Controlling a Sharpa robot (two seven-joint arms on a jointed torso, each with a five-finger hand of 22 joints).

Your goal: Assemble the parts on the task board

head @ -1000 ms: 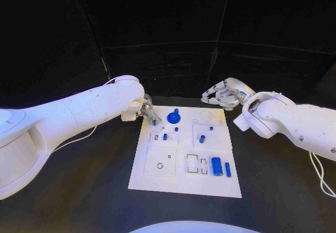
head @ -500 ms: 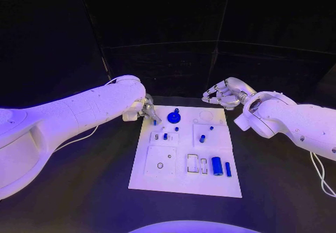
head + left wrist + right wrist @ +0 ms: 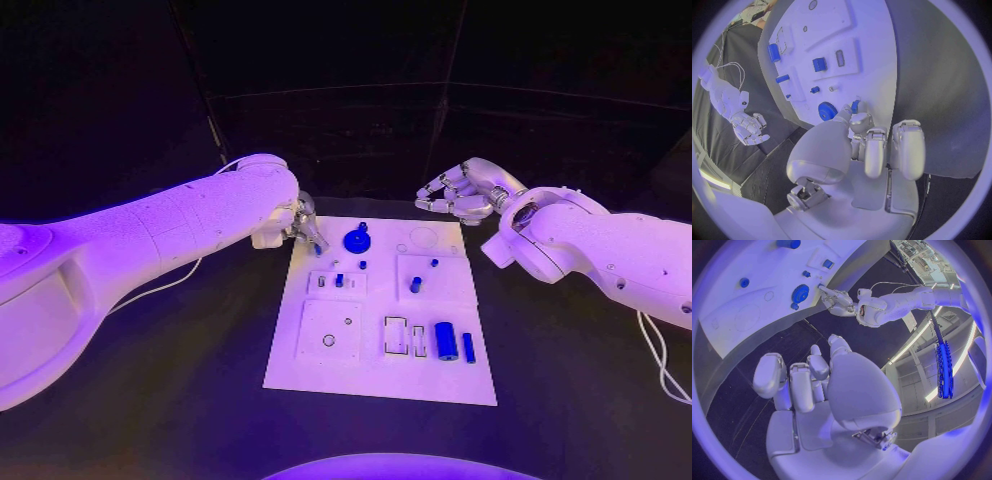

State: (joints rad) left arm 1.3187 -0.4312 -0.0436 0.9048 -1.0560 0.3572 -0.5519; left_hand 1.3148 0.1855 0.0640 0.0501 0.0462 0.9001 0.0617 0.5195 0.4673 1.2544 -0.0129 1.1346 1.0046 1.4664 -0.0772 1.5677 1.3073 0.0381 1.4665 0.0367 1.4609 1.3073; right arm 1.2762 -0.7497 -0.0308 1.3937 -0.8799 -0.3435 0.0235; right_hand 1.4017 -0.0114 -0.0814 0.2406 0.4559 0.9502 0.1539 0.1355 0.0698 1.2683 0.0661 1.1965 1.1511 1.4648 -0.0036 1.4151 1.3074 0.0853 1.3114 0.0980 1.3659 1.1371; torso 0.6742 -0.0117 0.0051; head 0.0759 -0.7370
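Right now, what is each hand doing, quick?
Left hand: fingers on a small blue part at the task board far corner; a grip cannot be told.
Right hand: holds nothing, fingers curled, off the board.

No text, label or number can be read anywhere (the task board included).

A black table fills the lower half of the head view, its matte top running out to 3, 6 and 9 o'clock. Behind it, from 10 to 2 o'clock, hang dark panels with thin pale seams crossing them. Violet light washes over everything. In the right wrist view, at about 2 o'clock, a bright room shows with long ceiling light strips and a tall blue rack beside them.
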